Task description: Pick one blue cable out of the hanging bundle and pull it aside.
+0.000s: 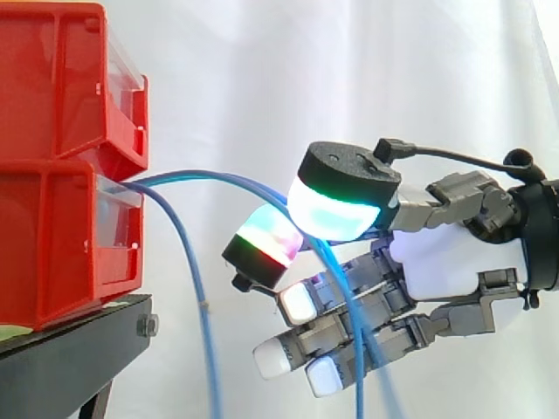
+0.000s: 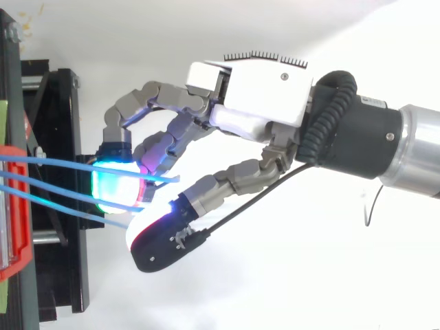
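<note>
**A:** Where are the blue cables (image 1: 218,179)?

**B:** They leave the red bins (image 1: 61,157) at the left of the side view. One hangs straight down near the bins. Two arc right across mid-frame into the robot hand (image 1: 454,262), then drop to the lower edge.

**A:** And the robot hand's state?

**B:** Curled. The thumb's glowing pad (image 1: 336,205) lies over those two cables and the fingers bend beneath them, so it seems to hold two, not one.

**A:** How would a cable handle?

**B:** Thin, light and limp, probably slick, so it sags and slides. It is best pinched between pads on the free arc, away from the bins.

**A:** What does the top view add?

**B:** Three separate strands running from the left edge to the lit fingertip (image 2: 113,185). The side view gives the hang and sag, which looking down flattens.
</note>
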Available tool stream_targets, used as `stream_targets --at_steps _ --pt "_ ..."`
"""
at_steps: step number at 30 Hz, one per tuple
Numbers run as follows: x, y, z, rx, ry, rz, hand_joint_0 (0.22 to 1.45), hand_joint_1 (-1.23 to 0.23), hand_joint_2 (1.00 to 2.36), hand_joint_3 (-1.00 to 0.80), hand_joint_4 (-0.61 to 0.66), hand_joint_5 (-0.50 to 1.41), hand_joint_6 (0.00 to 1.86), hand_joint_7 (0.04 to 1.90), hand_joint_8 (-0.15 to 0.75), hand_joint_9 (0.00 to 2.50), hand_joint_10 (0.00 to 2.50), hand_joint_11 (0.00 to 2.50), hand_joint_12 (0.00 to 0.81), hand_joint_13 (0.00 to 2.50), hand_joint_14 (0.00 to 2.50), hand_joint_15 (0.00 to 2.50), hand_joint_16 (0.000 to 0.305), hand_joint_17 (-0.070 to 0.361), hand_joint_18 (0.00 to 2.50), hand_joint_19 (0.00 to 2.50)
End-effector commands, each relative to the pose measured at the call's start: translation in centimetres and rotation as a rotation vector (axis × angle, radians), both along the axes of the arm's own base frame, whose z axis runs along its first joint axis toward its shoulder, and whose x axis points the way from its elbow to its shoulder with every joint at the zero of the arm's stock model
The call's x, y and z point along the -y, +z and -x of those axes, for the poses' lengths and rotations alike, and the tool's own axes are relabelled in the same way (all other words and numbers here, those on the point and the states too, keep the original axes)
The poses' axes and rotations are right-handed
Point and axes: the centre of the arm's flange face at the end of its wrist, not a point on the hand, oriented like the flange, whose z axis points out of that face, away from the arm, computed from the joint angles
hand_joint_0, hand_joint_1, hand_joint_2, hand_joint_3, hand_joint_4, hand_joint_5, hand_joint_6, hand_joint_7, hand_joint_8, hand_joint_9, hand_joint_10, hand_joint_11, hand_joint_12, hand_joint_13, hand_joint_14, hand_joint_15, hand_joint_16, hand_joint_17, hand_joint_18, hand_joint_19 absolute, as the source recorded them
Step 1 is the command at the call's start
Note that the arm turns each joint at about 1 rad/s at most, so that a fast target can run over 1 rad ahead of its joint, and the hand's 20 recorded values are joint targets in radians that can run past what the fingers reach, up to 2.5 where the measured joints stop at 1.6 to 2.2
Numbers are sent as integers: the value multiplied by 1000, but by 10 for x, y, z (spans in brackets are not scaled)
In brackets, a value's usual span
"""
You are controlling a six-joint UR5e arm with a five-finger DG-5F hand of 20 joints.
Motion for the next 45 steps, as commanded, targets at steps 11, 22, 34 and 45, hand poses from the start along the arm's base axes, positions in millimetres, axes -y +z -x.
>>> stream_targets --at_steps 11,22,34,45 --pt "6 1 0 -1 -7 4 488 -486 1000 -500 27 -128 908 968 290 1082 14 495 359 760 19 476 49 109 674 565" --pt "7 6 2 -1 -8 5 567 -692 1009 -374 34 -132 907 1032 275 1073 16 518 339 746 18 490 44 99 651 588" --pt "9 7 3 -13 -7 40 562 -481 1011 -339 39 -122 865 984 299 1088 17 504 349 738 18 496 46 104 627 608" --pt "10 7 3 -15 -7 46 557 -735 1015 -67 75 -141 900 994 321 1041 14 511 385 737 16 476 54 123 672 571"
